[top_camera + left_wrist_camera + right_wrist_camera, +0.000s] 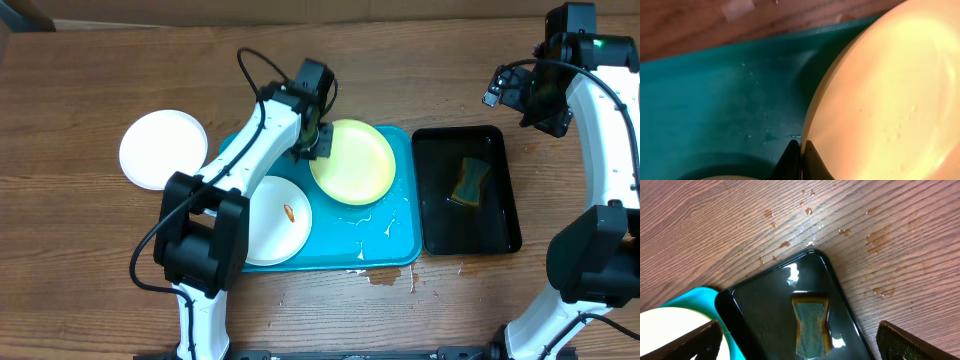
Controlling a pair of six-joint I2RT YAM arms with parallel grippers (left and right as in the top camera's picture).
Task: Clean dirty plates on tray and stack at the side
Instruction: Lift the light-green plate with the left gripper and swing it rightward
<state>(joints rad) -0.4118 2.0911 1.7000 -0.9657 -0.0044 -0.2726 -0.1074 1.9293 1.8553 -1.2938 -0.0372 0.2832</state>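
Yellow-green plate (355, 162), rim in left tool (322, 148)

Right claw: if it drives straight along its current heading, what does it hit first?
Likely the sponge lying in the black tray: it sits centred in the wrist view of the open right claw. Depth is unclear, but nothing shows in between.

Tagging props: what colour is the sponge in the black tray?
Sponge: dark green with yellow edges; best in right wrist view.
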